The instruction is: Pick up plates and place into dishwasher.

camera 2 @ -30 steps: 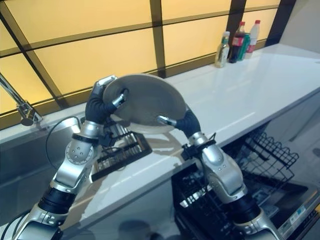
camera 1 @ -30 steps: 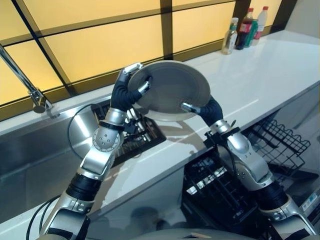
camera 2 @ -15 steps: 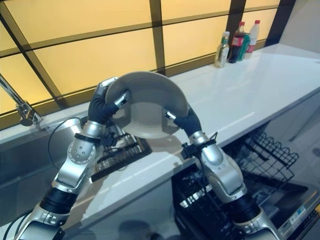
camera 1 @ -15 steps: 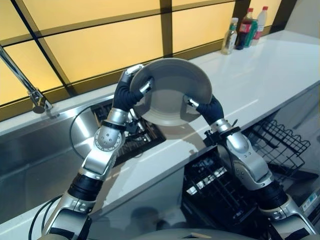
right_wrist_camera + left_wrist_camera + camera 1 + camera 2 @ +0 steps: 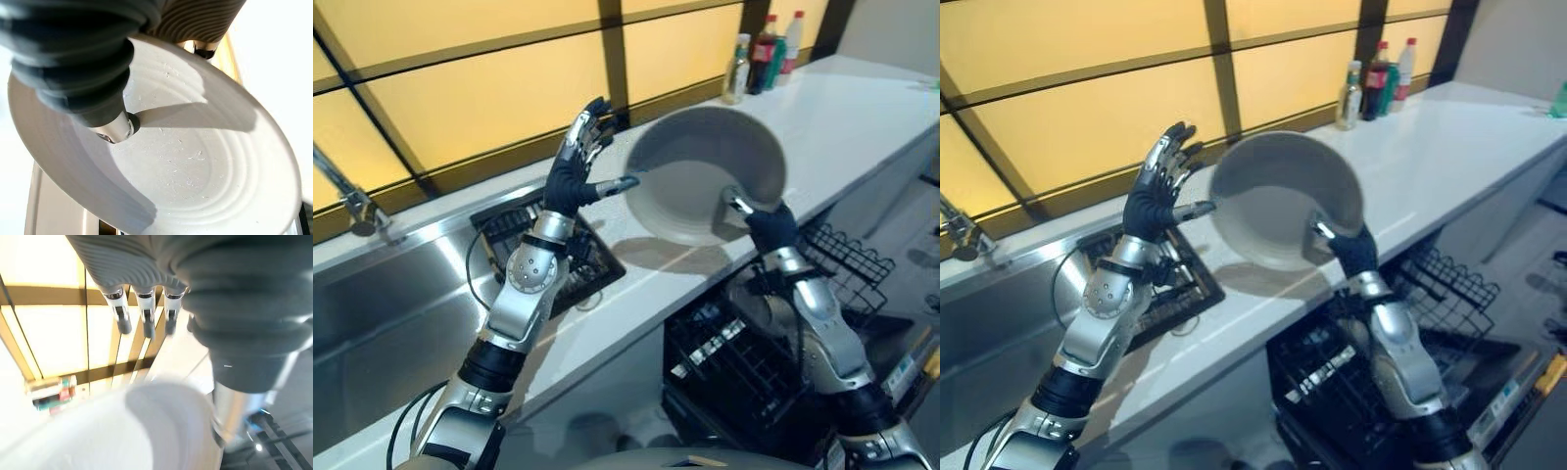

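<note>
This is a kitchen: a white counter beyond the right hand, a steel sink with tap beside the left hand, an open dishwasher rack below.

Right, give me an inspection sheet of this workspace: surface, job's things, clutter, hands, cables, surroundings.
Surface: white countertop, bare along its near part.
Job's things: one grey plate held tilted above the counter, its hollow side towards the camera; black dishwasher rack pulled out below the counter edge.
Clutter: bottles grouped at the far end of the counter by the window.
Hands: right hand pinches the plate's lower rim, thumb on the inner face; left hand open, fingers spread, beside the plate's edge.
Cables: black ones along the left arm, one looping by the sink edge.
Surroundings: steel sink with a tap, a dark rack at the sink's counter end, amber window panels behind.
</note>
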Robot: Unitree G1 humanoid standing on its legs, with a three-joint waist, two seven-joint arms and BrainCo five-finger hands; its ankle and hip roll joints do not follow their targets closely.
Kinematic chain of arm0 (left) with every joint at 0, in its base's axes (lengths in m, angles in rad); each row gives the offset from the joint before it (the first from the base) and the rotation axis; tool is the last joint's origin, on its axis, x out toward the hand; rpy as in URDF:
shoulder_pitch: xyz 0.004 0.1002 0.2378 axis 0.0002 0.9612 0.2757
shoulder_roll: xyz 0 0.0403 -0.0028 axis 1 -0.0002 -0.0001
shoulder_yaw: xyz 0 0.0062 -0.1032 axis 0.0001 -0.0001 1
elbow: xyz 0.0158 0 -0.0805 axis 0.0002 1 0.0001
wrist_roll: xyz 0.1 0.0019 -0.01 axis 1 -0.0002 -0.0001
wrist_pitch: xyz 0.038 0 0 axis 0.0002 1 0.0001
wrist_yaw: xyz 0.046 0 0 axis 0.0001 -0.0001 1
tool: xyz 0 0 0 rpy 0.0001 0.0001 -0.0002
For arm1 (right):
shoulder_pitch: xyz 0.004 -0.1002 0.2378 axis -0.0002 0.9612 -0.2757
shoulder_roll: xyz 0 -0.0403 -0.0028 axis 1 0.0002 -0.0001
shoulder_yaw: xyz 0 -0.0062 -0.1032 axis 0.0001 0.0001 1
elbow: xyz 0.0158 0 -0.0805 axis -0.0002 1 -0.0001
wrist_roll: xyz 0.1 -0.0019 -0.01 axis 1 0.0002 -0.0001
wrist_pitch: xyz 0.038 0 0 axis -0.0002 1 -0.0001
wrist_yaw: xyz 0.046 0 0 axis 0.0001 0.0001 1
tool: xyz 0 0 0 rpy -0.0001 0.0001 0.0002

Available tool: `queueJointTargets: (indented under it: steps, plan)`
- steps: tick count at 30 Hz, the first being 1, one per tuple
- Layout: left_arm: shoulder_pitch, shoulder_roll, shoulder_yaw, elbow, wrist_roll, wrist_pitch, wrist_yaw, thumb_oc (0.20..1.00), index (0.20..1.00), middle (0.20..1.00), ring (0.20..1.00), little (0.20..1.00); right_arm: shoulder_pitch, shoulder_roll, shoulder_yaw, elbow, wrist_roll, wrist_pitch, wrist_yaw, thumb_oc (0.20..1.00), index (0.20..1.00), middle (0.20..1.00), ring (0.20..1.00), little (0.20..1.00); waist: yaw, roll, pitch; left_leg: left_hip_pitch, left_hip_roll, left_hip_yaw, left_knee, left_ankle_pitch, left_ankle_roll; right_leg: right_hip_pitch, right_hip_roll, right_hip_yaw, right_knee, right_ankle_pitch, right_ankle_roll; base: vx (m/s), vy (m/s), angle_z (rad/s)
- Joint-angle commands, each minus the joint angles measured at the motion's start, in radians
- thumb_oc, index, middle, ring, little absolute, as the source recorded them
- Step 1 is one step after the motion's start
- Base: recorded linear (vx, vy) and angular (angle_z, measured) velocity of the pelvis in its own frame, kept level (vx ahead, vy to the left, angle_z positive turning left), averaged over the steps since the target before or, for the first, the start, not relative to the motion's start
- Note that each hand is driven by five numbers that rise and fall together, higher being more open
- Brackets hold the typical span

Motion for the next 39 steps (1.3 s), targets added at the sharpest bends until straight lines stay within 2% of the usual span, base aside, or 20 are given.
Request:
queueJointTargets:
  steps: [1, 6, 12, 18, 21, 24, 26, 30, 32, 34, 37, 39]
  plan:
    - [-0.066, 0.014, 0.002, -0.026, -0.055, 0.008, 0.014, 1.000, 1.000, 1.000, 1.000, 1.000, 0.019, 0.039, -0.085, -0.048, 0.034, -0.116, -0.028, 0.200, 0.200, 0.200, 0.200, 0.200, -0.043, -0.022, -0.012, 0.003, -0.061, 0.022, 0.094, -0.153, 0.090, -0.101, 0.015, 0.034, -0.007, 0.174, 0.090, -0.06, -0.002, -0.29]
    - [-0.099, -0.002, -0.007, -0.012, -0.185, 0.037, -0.001, 1.000, 1.000, 1.000, 1.000, 1.000, 0.057, 0.045, -0.142, 0.000, -0.008, -0.147, -0.106, 0.200, 0.200, 0.200, 0.200, 0.200, -0.077, -0.019, -0.008, 0.005, -0.067, 0.046, 0.100, -0.160, 0.096, -0.115, 0.012, 0.052, -0.010, 0.192, 0.100, -0.09, 0.000, -0.24]
    - [-0.181, -0.080, -0.103, 0.056, -0.341, 0.074, -0.068, 1.000, 1.000, 1.000, 1.000, 1.000, 0.033, 0.059, -0.155, 0.089, -0.081, -0.174, -0.204, 0.200, 0.200, 0.200, 0.200, 0.200, -0.115, -0.014, -0.001, 0.020, -0.067, 0.079, 0.094, -0.171, 0.103, -0.144, 0.004, 0.063, 0.006, 0.239, 0.107, -0.06, 0.004, -0.16]
    - [-0.138, -0.159, -0.186, 0.050, -0.438, 0.069, -0.132, 1.000, 1.000, 1.000, 1.000, 1.000, 0.038, 0.086, -0.149, 0.177, -0.193, -0.158, -0.308, 0.200, 0.200, 0.200, 0.200, 0.200, -0.135, -0.008, 0.009, 0.038, -0.071, 0.100, 0.092, -0.191, 0.115, -0.164, -0.013, 0.076, 0.015, 0.276, 0.110, -0.02, 0.006, -0.16]
    - [-0.084, -0.190, -0.221, 0.009, -0.467, 0.069, -0.138, 1.000, 1.000, 1.000, 1.000, 1.000, 0.032, 0.099, -0.137, 0.202, -0.184, -0.137, -0.317, 0.200, 0.200, 0.200, 0.200, 0.200, -0.133, -0.007, 0.022, 0.047, -0.075, 0.102, 0.091, -0.198, 0.119, -0.178, -0.020, 0.076, 0.021, 0.300, 0.108, 0.03, 0.010, -0.20]
    - [-0.033, -0.186, -0.248, -0.028, -0.460, 0.071, -0.131, 1.000, 1.000, 1.000, 1.000, 1.000, 0.010, 0.100, -0.125, 0.225, -0.156, -0.121, -0.310, 0.200, 0.200, 0.200, 0.200, 0.200, -0.108, -0.013, 0.036, 0.052, -0.067, 0.138, 0.083, -0.194, 0.120, -0.193, -0.047, -0.004, 0.038, 0.313, 0.107, 0.02, -0.005, -0.22]
    - [-0.001, -0.173, -0.252, -0.054, -0.450, 0.082, -0.105, 1.000, 1.000, 1.000, 1.000, 1.000, -0.009, 0.098, -0.109, 0.230, -0.137, -0.110, -0.318, 0.200, 0.200, 0.200, 0.200, 0.200, -0.078, -0.018, 0.048, 0.048, -0.054, 0.183, 0.089, -0.190, 0.121, -0.207, -0.080, -0.097, 0.087, 0.318, 0.109, -0.05, -0.036, -0.62]
    - [0.031, -0.148, -0.262, -0.065, -0.486, 0.088, -0.107, 1.000, 1.000, 1.000, 1.000, 1.000, -0.016, 0.098, -0.106, 0.242, -0.142, -0.136, -0.388, 0.200, 0.200, 0.200, 0.200, 0.200, -0.036, -0.013, 0.059, -0.001, -0.023, 0.192, 0.121, -0.170, 0.129, -0.193, -0.111, -0.128, 0.197, 0.277, 0.089, -0.07, -0.076, -0.61]
    - [0.063, -0.139, -0.284, -0.074, -0.539, 0.086, -0.131, 1.000, 1.000, 1.000, 1.000, 1.000, -0.020, 0.097, -0.113, 0.252, -0.161, -0.160, -0.453, 0.200, 0.200, 0.200, 0.200, 0.200, -0.007, -0.021, 0.058, -0.029, -0.013, 0.173, 0.146, -0.160, 0.124, -0.132, -0.126, -0.156, 0.156, 0.227, 0.077, 0.00, -0.150, 0.21]
    - [0.085, -0.142, -0.319, -0.070, -0.538, 0.073, -0.144, 1.000, 1.000, 1.000, 1.000, 1.000, -0.038, 0.098, -0.113, 0.266, -0.159, -0.167, -0.499, 0.200, 0.200, 0.200, 0.200, 0.200, 0.021, -0.040, 0.050, -0.054, 0.002, 0.159, 0.174, -0.158, 0.103, -0.059, -0.123, -0.197, 0.037, 0.180, 0.070, 0.04, -0.206, 0.27]
    - [0.107, -0.153, -0.349, -0.061, -0.565, 0.071, -0.138, 1.000, 1.000, 1.000, 1.000, 1.000, -0.081, 0.107, -0.093, 0.278, -0.155, -0.152, -0.532, 0.200, 0.200, 0.200, 0.200, 0.200, 0.048, -0.051, 0.042, -0.053, 0.026, 0.157, 0.173, -0.151, 0.081, -0.022, -0.110, -0.230, -0.043, 0.144, 0.073, 0.05, -0.161, 0.00]
    - [0.121, -0.159, -0.356, -0.039, -0.563, 0.066, -0.145, 1.000, 1.000, 1.000, 1.000, 1.000, -0.095, 0.110, -0.082, 0.286, -0.165, -0.149, -0.527, 0.200, 0.200, 0.200, 0.200, 0.200, 0.056, -0.050, 0.033, -0.046, 0.030, 0.147, 0.155, -0.142, 0.077, -0.021, -0.096, -0.226, -0.054, 0.136, 0.073, 0.08, -0.076, -0.12]
